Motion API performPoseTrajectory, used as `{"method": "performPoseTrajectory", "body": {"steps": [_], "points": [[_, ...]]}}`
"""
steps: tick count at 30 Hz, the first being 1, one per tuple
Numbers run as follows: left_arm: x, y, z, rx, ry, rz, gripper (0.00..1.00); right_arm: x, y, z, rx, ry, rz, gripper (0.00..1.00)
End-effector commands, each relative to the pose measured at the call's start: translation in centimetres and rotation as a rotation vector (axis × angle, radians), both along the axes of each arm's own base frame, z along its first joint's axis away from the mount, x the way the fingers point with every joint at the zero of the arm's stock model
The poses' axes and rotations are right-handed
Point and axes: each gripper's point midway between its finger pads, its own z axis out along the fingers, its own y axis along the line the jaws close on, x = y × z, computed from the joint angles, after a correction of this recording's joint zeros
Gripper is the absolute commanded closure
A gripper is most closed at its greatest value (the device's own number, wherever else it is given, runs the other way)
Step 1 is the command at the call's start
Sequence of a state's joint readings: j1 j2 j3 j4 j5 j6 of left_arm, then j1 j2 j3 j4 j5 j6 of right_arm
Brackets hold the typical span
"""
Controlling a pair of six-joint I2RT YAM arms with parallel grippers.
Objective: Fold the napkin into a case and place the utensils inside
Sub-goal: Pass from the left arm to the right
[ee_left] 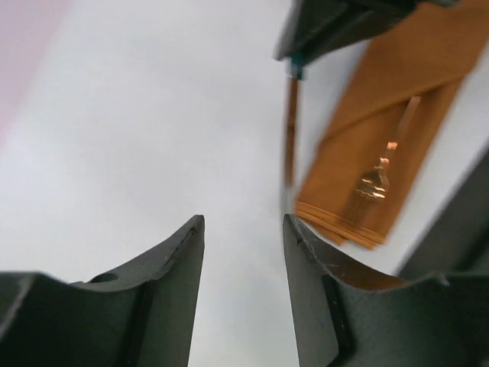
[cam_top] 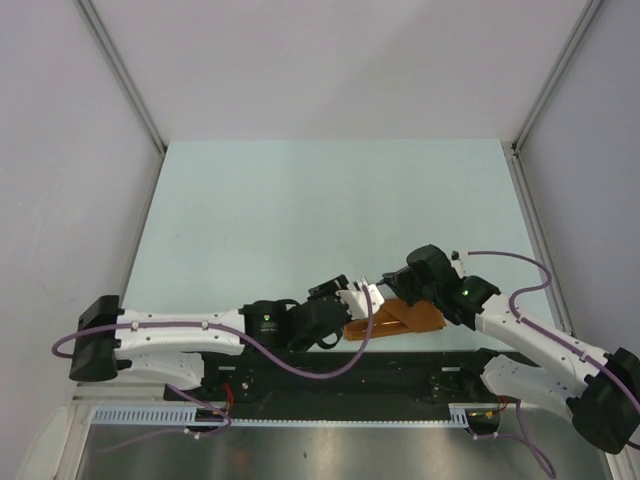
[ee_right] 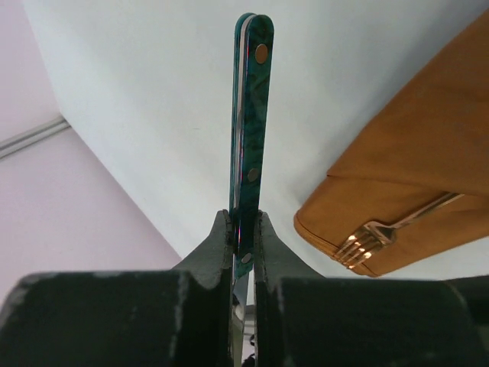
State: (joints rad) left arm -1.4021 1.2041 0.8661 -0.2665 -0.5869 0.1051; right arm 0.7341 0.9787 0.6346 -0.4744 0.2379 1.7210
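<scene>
So the case (cam_top: 405, 318) is folded already, parked near the tabletop's (cam_top: 320, 200) front edge, a fork (ee_right: 367, 241) laid on it (tucked in? hard to tell). Loading step, then: the teal-handled utensil (ee_right: 250, 115) is clamped in the right end effector (ee_right: 243, 229), while the left end effector (ee_left: 243, 225) is spread and empty. Next it must be lined up with the opening and slid in.

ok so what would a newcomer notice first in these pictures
A teal-handled utensil sticks out of the shut right hand. Beside it, at the table's near edge, lies the folded orange case with a gold fork on it. The left hand hangs open and empty.
</scene>
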Motion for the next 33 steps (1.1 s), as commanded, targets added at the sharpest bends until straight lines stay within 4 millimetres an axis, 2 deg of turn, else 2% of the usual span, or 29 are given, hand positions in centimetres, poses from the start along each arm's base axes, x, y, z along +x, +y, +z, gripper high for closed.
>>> {"method": "performPoseTrajectory", "body": {"steps": [1,2,7,12,15,17,20,22,29,33], "points": [[2.4,-0.7,3.7,0.113,-0.328,0.091,0.50,-0.8,-0.6,1.3,-0.024,0.016,0.049,1.00],[2.3,-1.4,3.1,0.151,-0.343,0.072,0.51,-0.8,-0.6,1.3,-0.027,0.016,0.050,1.00],[0.4,-3.9,3.1,0.169,-0.367,-0.086,0.50,-0.5,-0.8,1.9,-0.023,0.019,0.051,1.00],[-0.6,-4.3,2.5,0.182,-0.311,-0.131,0.47,-0.3,-1.7,2.1,-0.046,0.015,0.042,1.00],[-1.2,-4.5,3.8,0.094,-0.252,-0.114,0.43,-0.1,-2.2,2.1,-0.067,0.013,0.032,1.00],[-2.1,-5.3,4.5,0.031,-0.188,-0.140,0.42,-0.1,-2.3,2.1,-0.065,0.012,0.028,1.00],[-2.8,-6.0,3.0,0.065,-0.130,-0.168,0.41,-0.1,-2.2,2.0,-0.063,0.020,0.032,1.00],[-2.7,-5.9,1.5,0.113,-0.123,-0.164,0.41,-0.1,-2.0,2.2,-0.054,0.023,0.032,1.00],[-2.4,-6.1,-1.1,0.219,-0.130,-0.192,0.41,-0.2,-1.8,2.7,-0.034,0.032,0.030,1.00],[-1.0,-5.6,-1.0,0.255,-0.210,-0.124,0.40,-0.2,-1.8,3.1,-0.042,0.033,0.033,1.00]]}}
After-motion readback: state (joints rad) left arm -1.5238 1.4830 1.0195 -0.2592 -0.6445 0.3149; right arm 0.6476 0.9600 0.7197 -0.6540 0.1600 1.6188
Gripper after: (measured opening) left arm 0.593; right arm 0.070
